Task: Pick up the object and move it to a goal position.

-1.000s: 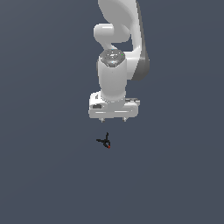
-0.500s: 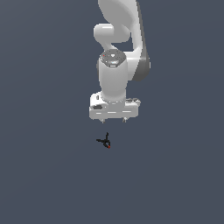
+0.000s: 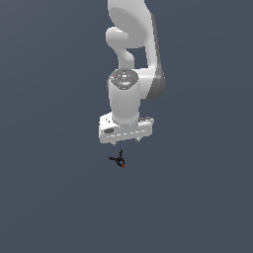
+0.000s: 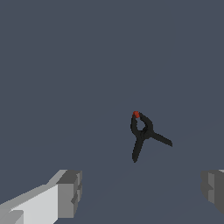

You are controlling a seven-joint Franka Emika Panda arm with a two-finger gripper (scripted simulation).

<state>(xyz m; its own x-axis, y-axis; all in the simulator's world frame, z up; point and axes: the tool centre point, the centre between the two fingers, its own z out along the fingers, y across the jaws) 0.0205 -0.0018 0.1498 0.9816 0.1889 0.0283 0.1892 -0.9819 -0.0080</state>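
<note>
While gripper (image 3: 128, 142) hangs just above object (image 3: 118, 160), fingers (image 4: 70, 192) spread apart, holding nothing; object's red tip points away from gripper.

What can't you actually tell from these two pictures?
- Exterior view: the object is too small to show its shape; only black prongs and a red tip.
- Exterior view: the arm is cut off by the top edge.
- Wrist view: the fingers are cut off by the lower edge.
- No goal marker shows in either view.

The black object (image 4: 143, 134) (red-tipped) lies apart from the wide-spread end effector (image 4: 142, 192) fingers.
</note>
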